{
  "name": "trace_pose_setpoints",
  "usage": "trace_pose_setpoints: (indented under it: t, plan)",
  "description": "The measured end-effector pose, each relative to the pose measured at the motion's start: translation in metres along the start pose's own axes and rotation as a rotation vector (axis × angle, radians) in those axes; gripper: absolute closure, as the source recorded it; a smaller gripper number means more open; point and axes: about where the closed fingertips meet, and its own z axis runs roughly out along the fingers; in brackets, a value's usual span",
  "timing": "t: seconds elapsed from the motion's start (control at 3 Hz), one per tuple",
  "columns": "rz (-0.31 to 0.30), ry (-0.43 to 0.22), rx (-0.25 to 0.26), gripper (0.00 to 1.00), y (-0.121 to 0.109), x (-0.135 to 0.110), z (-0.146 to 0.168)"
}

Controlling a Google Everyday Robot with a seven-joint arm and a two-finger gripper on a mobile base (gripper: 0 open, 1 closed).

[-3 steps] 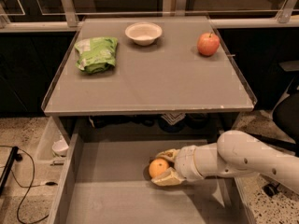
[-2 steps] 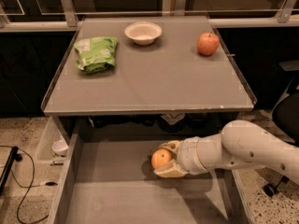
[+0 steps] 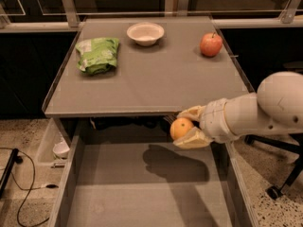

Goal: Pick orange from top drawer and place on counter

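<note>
The orange (image 3: 181, 128) is held between the cream fingers of my gripper (image 3: 189, 126), which is shut on it. The gripper hangs above the open top drawer (image 3: 142, 193), just below the front edge of the counter (image 3: 151, 74), right of centre. My white arm (image 3: 265, 110) comes in from the right. The drawer's grey floor shows only the arm's shadow.
On the counter lie a green bag (image 3: 97, 55) at the left, a white bowl (image 3: 145, 33) at the back centre and a red apple (image 3: 211, 44) at the back right. A black cable (image 3: 19, 183) lies on the floor at the left. A chair base (image 3: 279, 183) stands at the right.
The gripper has lifted the orange from the drawer floor up to about the level of the counter's front edge. The arm has risen with it.
</note>
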Motion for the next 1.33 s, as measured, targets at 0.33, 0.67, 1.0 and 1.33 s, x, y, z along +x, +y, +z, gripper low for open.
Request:
trace_pose_setpoints:
  t: [0.33, 0.67, 1.0, 1.33]
  plan:
    - [-0.043, 0.012, 0.053, 1.0, -0.035, -0.03, -0.057]
    - [-0.043, 0.012, 0.053, 1.0, -0.035, -0.03, -0.057]
    - [-0.056, 0.009, 0.079, 1.0, -0.039, -0.034, -0.059]
    - [-0.061, -0.026, 0.154, 1.0, -0.081, -0.041, -0.055]
